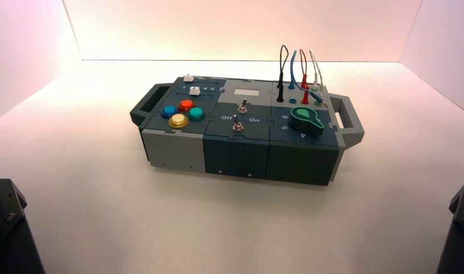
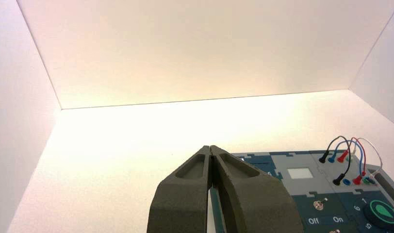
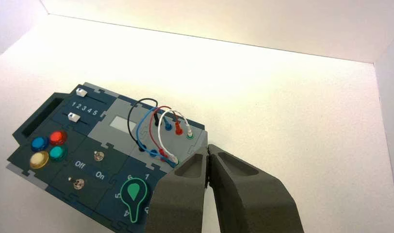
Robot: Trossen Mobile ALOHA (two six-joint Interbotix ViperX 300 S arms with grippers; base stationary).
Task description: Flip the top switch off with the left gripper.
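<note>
The top switch [image 1: 242, 106], a tiny metal toggle, stands on the box's dark middle panel [image 1: 250, 111] behind its twin [image 1: 237, 124], above the "Off" and "On" lettering. It also shows in the left wrist view [image 2: 318, 206] and the right wrist view [image 3: 99, 156]. My left gripper [image 2: 211, 148] is shut and empty, held back from the box's near left side, far from the switch. Its arm [image 1: 7, 228] is parked at the lower left. My right gripper [image 3: 207, 148] is shut and empty; its arm [image 1: 461, 228] is parked at the lower right.
The box has coloured buttons [image 1: 183, 112] and two white sliders [image 1: 194, 91] on its left. A green knob [image 1: 306, 118] and looped wires [image 1: 298, 71] are on its right. Handles [image 1: 152, 100] stick out at both ends. White walls enclose the table.
</note>
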